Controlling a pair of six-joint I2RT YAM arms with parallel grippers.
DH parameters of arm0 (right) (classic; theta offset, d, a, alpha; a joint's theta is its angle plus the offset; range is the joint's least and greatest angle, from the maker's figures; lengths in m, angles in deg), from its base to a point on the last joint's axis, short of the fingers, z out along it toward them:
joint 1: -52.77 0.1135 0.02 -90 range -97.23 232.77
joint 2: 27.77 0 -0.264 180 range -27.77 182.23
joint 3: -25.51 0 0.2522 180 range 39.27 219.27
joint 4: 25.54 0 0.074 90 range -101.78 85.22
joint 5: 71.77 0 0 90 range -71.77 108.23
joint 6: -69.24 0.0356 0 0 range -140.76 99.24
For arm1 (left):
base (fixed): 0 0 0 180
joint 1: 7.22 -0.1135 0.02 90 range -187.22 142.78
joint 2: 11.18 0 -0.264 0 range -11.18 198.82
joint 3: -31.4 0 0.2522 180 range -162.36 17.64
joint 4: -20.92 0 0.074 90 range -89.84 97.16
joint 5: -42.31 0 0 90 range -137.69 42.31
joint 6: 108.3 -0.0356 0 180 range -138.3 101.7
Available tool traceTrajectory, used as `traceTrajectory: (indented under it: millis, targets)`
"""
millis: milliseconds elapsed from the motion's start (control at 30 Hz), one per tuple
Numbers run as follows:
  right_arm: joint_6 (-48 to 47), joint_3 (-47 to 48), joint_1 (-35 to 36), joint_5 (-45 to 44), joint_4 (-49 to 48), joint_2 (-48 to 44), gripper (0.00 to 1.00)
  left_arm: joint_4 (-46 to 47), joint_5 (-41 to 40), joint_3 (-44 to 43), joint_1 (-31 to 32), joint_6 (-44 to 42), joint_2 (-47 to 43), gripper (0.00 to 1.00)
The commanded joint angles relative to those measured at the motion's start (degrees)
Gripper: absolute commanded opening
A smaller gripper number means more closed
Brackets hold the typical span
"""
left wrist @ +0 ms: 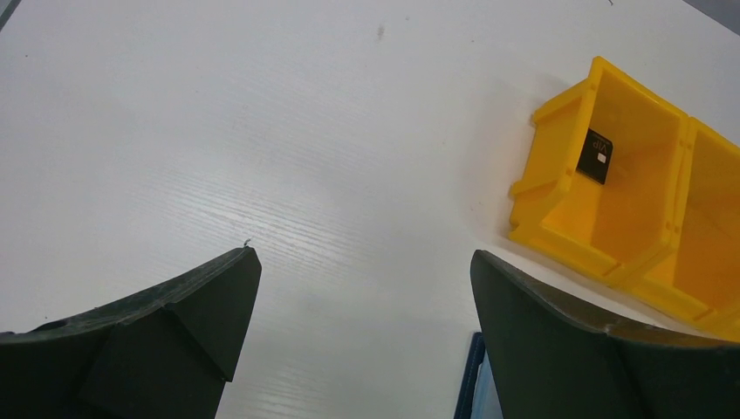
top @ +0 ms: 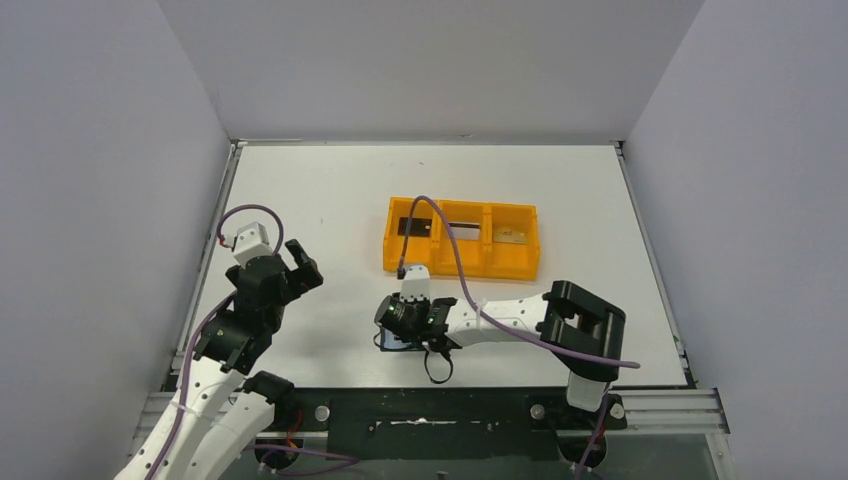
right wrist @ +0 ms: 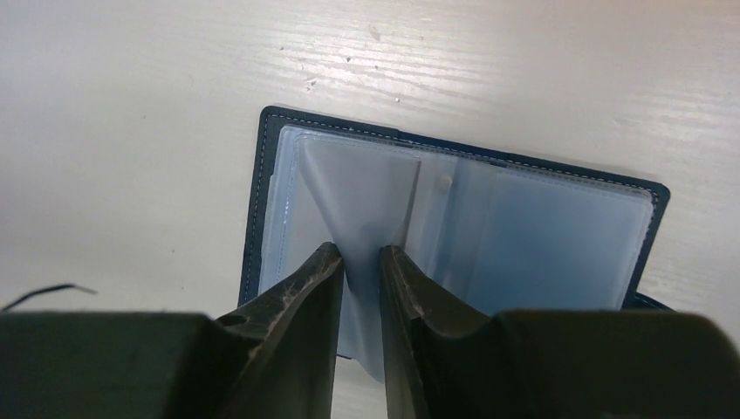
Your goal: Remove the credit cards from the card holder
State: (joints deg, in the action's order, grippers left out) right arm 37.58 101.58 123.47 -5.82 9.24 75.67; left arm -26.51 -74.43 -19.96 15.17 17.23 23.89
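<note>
Right tool (top: 390, 324) over card holder (top: 396, 343), orange tray (top: 500, 268) beyond.

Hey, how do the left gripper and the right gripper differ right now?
The left gripper has its jaws wide apart; the right gripper has them pinched on a clear sleeve. The left gripper hangs above the table, holding nothing; the right gripper is down at the open card holder. Both have dark jaws.
</note>
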Motion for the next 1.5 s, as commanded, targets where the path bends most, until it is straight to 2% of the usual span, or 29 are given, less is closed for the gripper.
traceTrajectory:
  millis: [0,167,333,400,533,633,1033,1167,1300,1467]
  targets:
    - [1.34,-4.33,-1.41,1.32,-7.63,-7.61,0.23,1.87,0.47,-0.54,-0.24,-0.46,0.21,0.93]
    - [3.99,-10.34,-3.05,2.10,-12.42,-12.82,0.25,1.86,0.59,-0.54,-0.24,-0.53,0.34,0.93]
    - [7.66,-15.23,-3.72,0.75,-13.10,-16.80,0.26,1.97,0.78,-0.54,-0.24,-0.55,0.51,0.93]
    - [9.21,-16.15,-3.76,-0.46,-11.60,-17.88,0.31,2.00,0.88,-0.54,-0.24,-0.62,0.63,0.93]
    - [11.39,-17.01,-3.72,-2.81,-7.75,-19.57,0.32,2.08,1.05,-0.53,-0.24,-0.64,0.80,0.93]
    - [12.93,-16.85,-3.62,-5.08,-3.95,-20.42,0.37,2.03,1.13,-0.54,-0.24,-0.72,0.87,0.93]
    - [19.04,-16.61,-2.51,-9.87,8.03,-23.55,0.37,2.10,1.25,-0.54,-0.24,-0.64,0.63,0.93]
    - [13.91,-15.06,-2.34,-9.41,4.41,-24.05,0.40,2.21,1.50,-0.54,-0.24,-0.72,0.78,0.93]
    - [5.99,-10.69,-1.78,-5.06,-1.32,-19.91,0.44,2.24,1.54,-0.54,-0.24,-0.85,0.76,0.93]
    - [3.64,-1.06,-0.12,-4.51,3.12,-9.51,0.47,2.03,1.13,-0.54,-0.24,-0.60,0.23,0.93]
